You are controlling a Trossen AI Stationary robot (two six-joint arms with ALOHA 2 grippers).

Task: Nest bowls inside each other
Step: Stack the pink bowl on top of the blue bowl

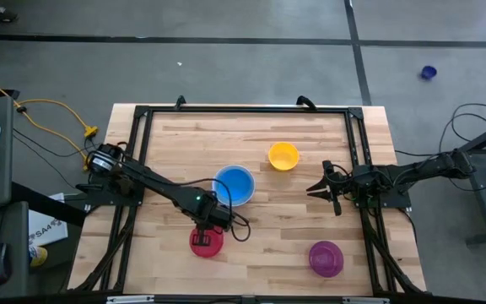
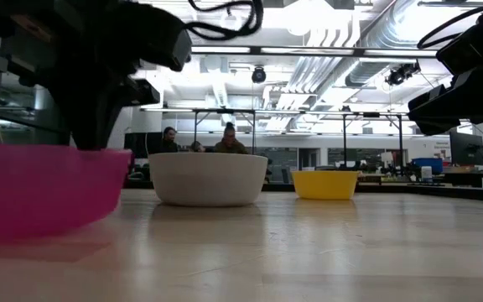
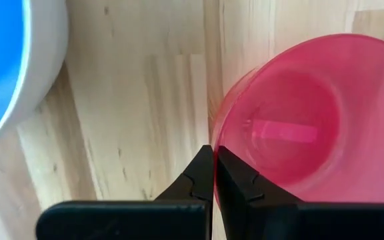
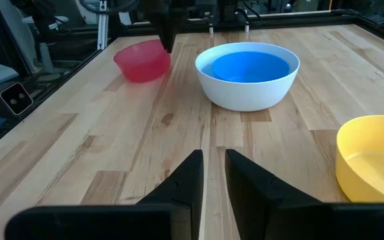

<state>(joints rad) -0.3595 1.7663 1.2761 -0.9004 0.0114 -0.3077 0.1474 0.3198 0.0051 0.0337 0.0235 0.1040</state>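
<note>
A: Left gripper: jaws are pressed together on the rim of the red-pink bowl, one finger inside the wall, one outside. Bowl is seen at the near-left part of the worktop, rim up.

B: Right gripper?

A: Parked at the right edge of the worktop, jaws slightly spread, nothing held. It is pointed toward the middle.

B: Where are the other bowls?

A: Blue bowl is already seated inside the white bowl, mid-worktop, just beyond the red-pink one. Yellow bowl is set apart, further back and to the right. Purple bowl is alone at the near-right. So one nesting is judged done, three bowls left.

B: Handling?

A: Thin plastic, translucent wall on the red-pink one; judged very light and a bit flexible. Smooth surface, so slip is likely under a weak pinch. A rim grip is the only practical hold, since the body is too wide for the jaws. A held bowl can be expected to hang tilted from a one-sided rim pinch.

B: Risk?

A: The rim could be flexed by the pinch; the bowl could slip or swing when lifted. The white-and-blue stack sits close and could be nudged.
</note>
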